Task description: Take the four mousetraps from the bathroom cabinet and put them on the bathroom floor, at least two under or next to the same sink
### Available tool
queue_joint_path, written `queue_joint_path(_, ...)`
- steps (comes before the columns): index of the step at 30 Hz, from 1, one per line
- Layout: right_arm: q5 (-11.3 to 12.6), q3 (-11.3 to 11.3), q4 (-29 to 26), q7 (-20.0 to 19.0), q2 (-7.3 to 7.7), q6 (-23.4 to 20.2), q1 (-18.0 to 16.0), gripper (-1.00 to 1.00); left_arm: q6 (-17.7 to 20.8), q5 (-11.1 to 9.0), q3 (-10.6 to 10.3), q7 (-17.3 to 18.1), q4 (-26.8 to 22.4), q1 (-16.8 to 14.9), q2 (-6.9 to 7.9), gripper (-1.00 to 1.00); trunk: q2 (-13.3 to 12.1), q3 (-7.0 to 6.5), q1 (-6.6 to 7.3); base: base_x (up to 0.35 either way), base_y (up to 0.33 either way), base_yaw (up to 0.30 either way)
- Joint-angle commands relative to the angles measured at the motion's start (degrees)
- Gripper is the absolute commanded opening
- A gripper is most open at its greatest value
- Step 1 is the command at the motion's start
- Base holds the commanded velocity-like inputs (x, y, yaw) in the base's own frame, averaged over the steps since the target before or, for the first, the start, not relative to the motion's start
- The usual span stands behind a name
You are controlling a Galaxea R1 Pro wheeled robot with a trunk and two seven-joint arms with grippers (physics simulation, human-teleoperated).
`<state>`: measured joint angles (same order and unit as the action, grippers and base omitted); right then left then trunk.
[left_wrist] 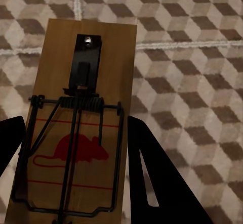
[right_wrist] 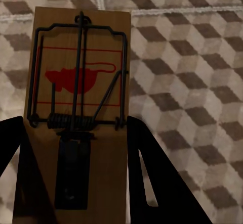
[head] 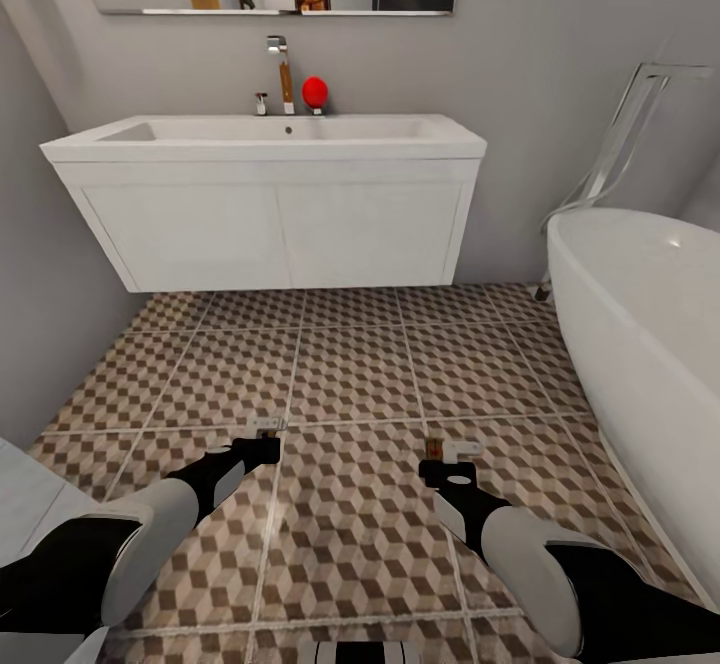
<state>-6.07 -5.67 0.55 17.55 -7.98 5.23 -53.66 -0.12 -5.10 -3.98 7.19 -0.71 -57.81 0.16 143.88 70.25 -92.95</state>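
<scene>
From the head camera, the robot is facing one sink [head: 270,134], a long white basin on a white vanity with a chrome tap [head: 280,69] and a red ball-like object [head: 315,91] at its back edge; one white bathtub [head: 650,324] is standing to the sink's right. Two arms are reaching out over the bathroom floor [head: 350,364] in front of the sink: the left gripper [head: 262,436] and the right gripper [head: 447,454] are each carrying something small at the tip, too tiny here to make out. In the left wrist camera, one mousetrap [left_wrist: 83,128] is sitting clamped between the left gripper's two dark fingers [left_wrist: 152,183], above the tiles. In the right wrist camera, a second mousetrap [right_wrist: 78,107] is being gripped likewise between the right fingers [right_wrist: 152,178], above the tiles. Two mousetraps are counted in all.
</scene>
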Motion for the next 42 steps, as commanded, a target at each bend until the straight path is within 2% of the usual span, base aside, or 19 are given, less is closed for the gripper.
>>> queue_joint_path(1,-0.4,-0.5,0.1,0.2,-0.01,0.2,0.0,-1.0,0.0,-0.4,-0.4,0.2,0.0,0.0,0.02,-1.0,0.0,0.14,0.01,0.0,0.0,0.0)
queue_joint_path(14,-0.5,-0.5,0.1,0.3,-0.01,0.3,0.0,-1.0,0.0,-0.4,-0.4,0.2,0.0,0.0,0.02,-1.0,0.0,1.35,0.01,0.0,0.0,0.0)
queue_joint_path(28,-0.5,-0.5,0.1,0.3,-0.02,0.2,0.0,-1.0,0.0,-0.4,-0.4,0.2,0.0,0.0,0.02,-1.0,0.0,1.6,0.01,0.0,0.0,0.0)
queue_joint_path(42,-0.5,-0.5,0.1,0.3,-0.01,0.2,0.0,-1.0,0.0,-0.4,-0.4,0.2,0.0,0.0,0.02,-1.0,0.0,2.82,0.01,0.0,0.0,0.0)
